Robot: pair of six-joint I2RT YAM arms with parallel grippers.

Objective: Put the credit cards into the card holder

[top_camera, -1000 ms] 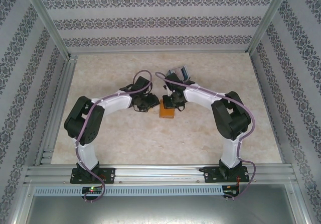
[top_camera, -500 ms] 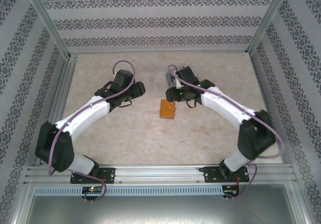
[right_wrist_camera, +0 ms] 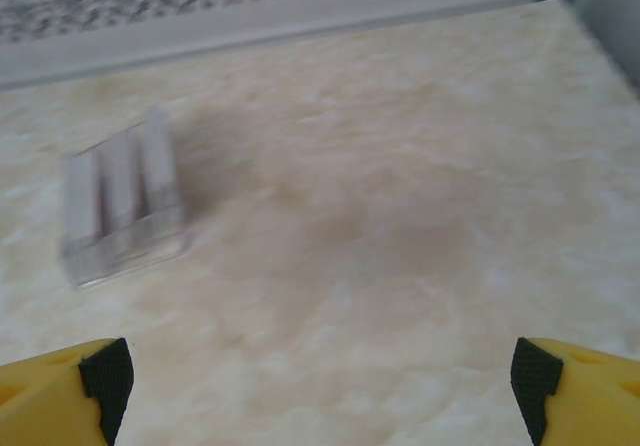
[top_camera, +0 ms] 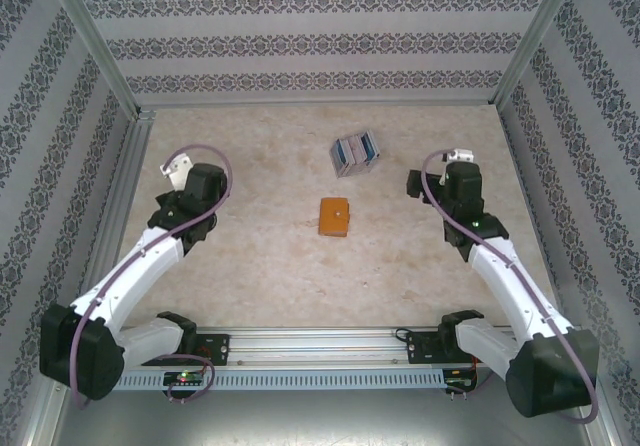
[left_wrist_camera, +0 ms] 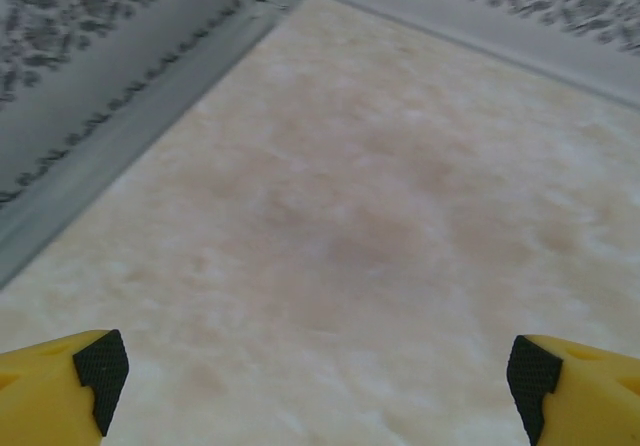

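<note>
Plainly, both arms are pulled back to the sides of the table (top_camera: pixel 270 276), and the task's things lie untouched between them. The card holder (top_camera: pixel 334 217) lies flat and folded shut near the middle of the table, an orange-brown square with a small snap at its centre. The credit cards (top_camera: pixel 355 153) sit together in a tight group just beyond it and slightly to the right, apart from it, showing grey and blue tones from above.

The left arm (top_camera: pixel 140 266) reaches along the left side, its wrist close to the metal rail (top_camera: pixel 125 206) at that edge and well apart from both the card holder and the cards. In the left wrist view, the left gripper (left_wrist_camera: pixel 312 371) is spread wide. Its yellow fingers with black pads (left_wrist_camera: pixel 98 366) sit at the two lower corners, and nothing but bare table lies between them.

The right arm (top_camera: pixel 510 276) reaches up the right side, its wrist off to the right of the cards. In the right wrist view, the right gripper (right_wrist_camera: pixel 318 381) is likewise spread wide and holds nothing. The cards appear there ahead and to the left, as blurred pale grey strips side by side. Whether they stand in something or simply lie stacked cannot be told from the blur.

Patterned walls (top_camera: pixel 320 41) close the table in on three sides.
</note>
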